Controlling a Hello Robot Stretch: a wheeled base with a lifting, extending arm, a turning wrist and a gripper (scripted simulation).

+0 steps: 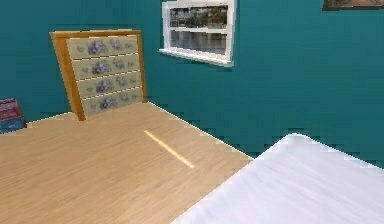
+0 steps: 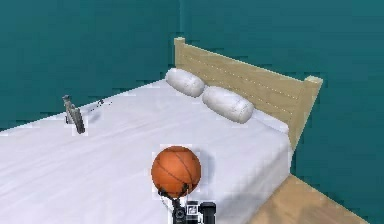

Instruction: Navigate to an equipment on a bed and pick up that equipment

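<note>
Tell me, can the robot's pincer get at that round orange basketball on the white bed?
Probably yes. The round orange basketball sits near the nearer edge of the white bed, and the pincer shows right by it with nothing between them. Whether they touch cannot be told.

Gripper (image 2: 188, 208) low at arm side view's bottom edge, near middle; dark body, one white marker square (image 2: 207, 211) beside it; fingers too small to make out, can't tell whether it holds anything
</note>
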